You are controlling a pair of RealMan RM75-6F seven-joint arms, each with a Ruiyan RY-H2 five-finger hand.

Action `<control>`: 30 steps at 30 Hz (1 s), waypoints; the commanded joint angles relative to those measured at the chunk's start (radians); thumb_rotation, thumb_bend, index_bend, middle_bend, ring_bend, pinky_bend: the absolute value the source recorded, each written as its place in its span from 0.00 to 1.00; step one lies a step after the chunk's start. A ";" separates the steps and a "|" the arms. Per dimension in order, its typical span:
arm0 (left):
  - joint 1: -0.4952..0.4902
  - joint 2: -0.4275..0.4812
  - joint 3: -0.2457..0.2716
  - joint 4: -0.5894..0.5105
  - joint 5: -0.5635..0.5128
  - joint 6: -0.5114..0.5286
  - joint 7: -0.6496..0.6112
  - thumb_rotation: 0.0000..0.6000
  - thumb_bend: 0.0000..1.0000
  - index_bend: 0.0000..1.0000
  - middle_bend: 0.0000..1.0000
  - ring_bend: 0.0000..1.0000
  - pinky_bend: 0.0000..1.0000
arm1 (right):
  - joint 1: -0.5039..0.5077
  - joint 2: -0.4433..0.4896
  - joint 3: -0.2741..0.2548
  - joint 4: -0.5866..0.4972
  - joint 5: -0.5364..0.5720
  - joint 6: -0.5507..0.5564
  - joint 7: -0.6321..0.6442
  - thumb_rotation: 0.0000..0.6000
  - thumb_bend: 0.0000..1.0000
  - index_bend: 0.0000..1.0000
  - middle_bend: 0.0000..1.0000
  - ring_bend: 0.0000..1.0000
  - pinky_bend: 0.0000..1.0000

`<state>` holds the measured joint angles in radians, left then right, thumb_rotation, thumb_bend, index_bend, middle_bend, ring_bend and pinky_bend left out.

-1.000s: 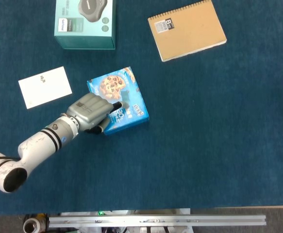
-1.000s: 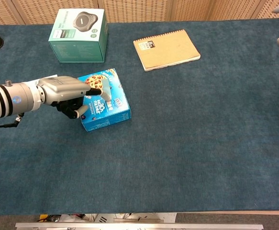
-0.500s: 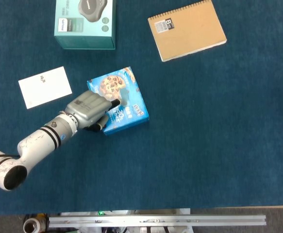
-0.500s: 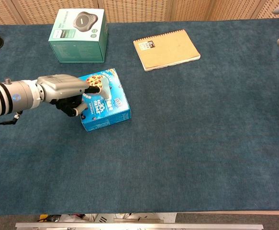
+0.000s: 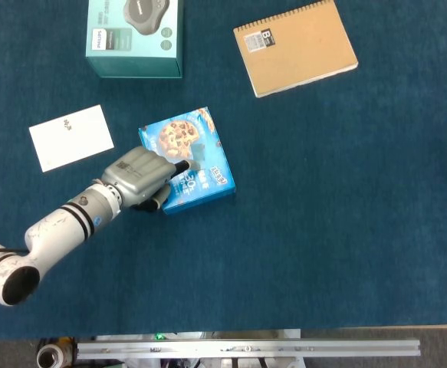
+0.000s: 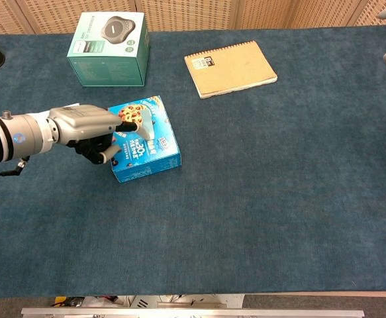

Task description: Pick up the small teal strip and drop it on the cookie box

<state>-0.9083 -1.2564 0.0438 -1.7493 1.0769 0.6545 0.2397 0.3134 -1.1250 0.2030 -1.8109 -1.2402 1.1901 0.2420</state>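
Left robot hand (image 5: 140,178) barely shifted, fingers curled over cookie box (image 5: 202,181); strip grasp unclear.

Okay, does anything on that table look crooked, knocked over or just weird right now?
Nothing spilled or damaged. The cookie box and the spiral notebook both lie skewed to the table edge, as does the white card. The left hand rests at the box's left edge; a small grey strip lies on the box.

Robot test bench or lab, blue felt-covered table (image 6: 259,199), aluminium rail (image 5: 246,349) at its front edge, staged retail boxes
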 commanded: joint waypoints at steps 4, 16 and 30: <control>0.019 0.017 0.000 -0.014 0.021 0.028 -0.010 1.00 0.89 0.13 1.00 1.00 1.00 | 0.000 0.004 0.004 0.001 0.001 0.002 0.001 1.00 0.43 0.22 0.87 1.00 1.00; 0.193 0.096 -0.008 -0.059 0.183 0.315 -0.104 1.00 0.66 0.12 0.83 0.84 0.92 | -0.031 0.048 -0.010 0.014 -0.005 0.031 -0.031 1.00 0.43 0.22 0.82 0.86 0.99; 0.481 0.130 0.002 0.008 0.242 0.685 -0.215 0.94 0.36 0.12 0.35 0.34 0.48 | -0.093 -0.017 -0.053 0.170 -0.069 0.175 -0.173 1.00 0.23 0.22 0.48 0.48 0.63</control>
<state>-0.4649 -1.1263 0.0469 -1.7640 1.3174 1.2936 0.0438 0.2336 -1.1229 0.1589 -1.6728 -1.2896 1.3364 0.0939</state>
